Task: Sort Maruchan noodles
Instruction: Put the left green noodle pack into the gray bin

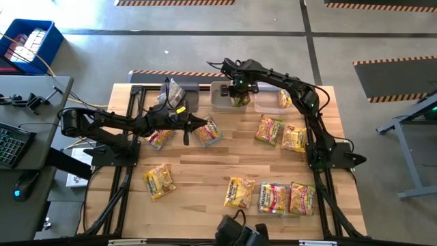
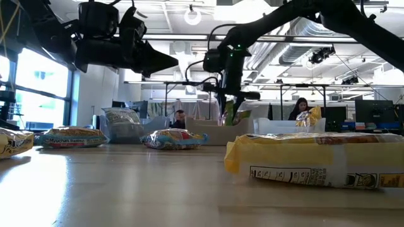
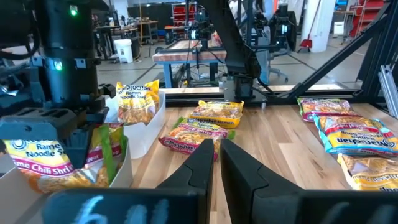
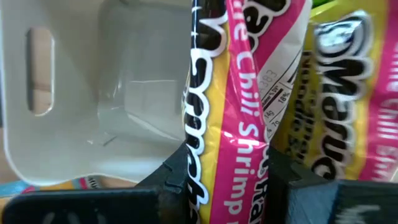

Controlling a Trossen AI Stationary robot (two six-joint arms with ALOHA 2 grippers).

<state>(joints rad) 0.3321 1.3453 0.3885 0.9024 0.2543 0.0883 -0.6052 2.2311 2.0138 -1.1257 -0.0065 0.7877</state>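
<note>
My right gripper (image 1: 239, 94) points down over the middle grey bin (image 1: 222, 101) at the table's far edge, shut on a yellow, pink and green Maruchan packet (image 4: 233, 93). Another packet of that print (image 4: 354, 93) sits beside it in the bin. My left gripper (image 1: 202, 125) hovers level and shut left of centre, above a loose packet (image 1: 209, 132), and holds nothing. Several more packets lie flat on the table, such as one at the near left (image 1: 158, 181) and one at the right (image 1: 268, 130). My right gripper pinches the packet's flat faces between its two fingers (image 4: 177, 177), at the packet's upper end (image 4: 233, 186). The fingers come from above, pointing down. The packet hangs upright below them, its lower part (image 2: 232, 117) down between the bin's walls; whether it touches the bin's floor cannot be seen.
A left bin (image 1: 179, 96) holds silvery packets, and a right bin (image 1: 268, 104) holds one yellow packet (image 1: 285, 99). A row of three packets (image 1: 273, 198) lies by the near edge. Bare wood lies between the two arms at the table's middle.
</note>
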